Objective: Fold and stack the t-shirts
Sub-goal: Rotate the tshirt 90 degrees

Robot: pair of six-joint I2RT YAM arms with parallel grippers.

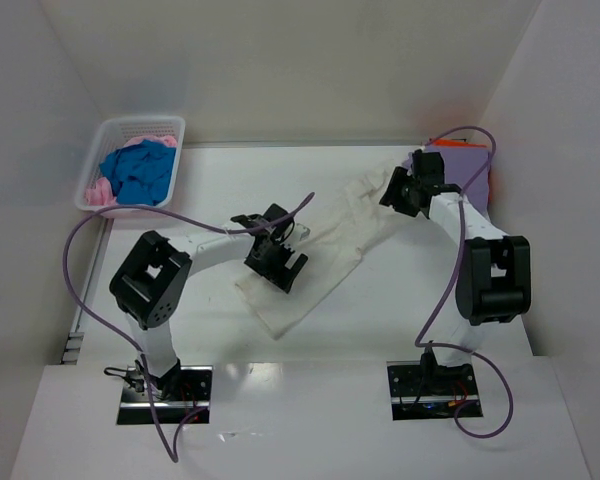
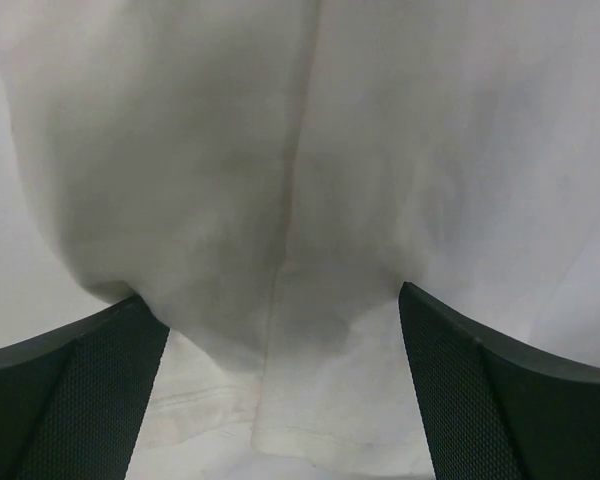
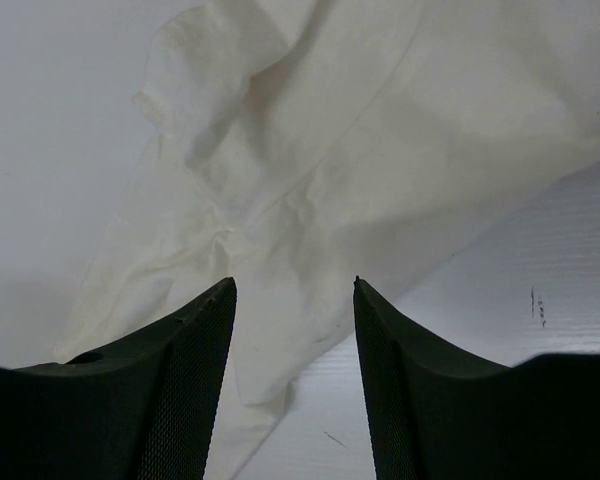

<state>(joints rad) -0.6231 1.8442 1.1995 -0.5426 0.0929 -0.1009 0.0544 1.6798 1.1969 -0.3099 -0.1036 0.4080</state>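
White table with white walls on three sides. A cream shirt lies slantwise across the middle of it, rumpled and partly spread.

The left gripper hangs over the near end of the shirt. Its fingers stand wide apart and clamp nothing. In the left wrist view, cloth fills the space between and ahead of them, and a seam runs straight out from the gap. A hem lies just below the fingertips, and a strip of bare table shows to the left of the left finger.

The right gripper is at the far end of the same shirt. Its fingers are partly apart, with nothing pinched between them. Wrinkled cloth lies under the gap and spreads ahead of the tips, and bare table shows beside and ahead of the right finger.

Just behind the right gripper, in the far corner, a purple shirt lies on an orange shirt that peeks out at its edges.

Well off to the left of the left fingers, at the far side, a basket holds a blue shirt on a pink shirt.
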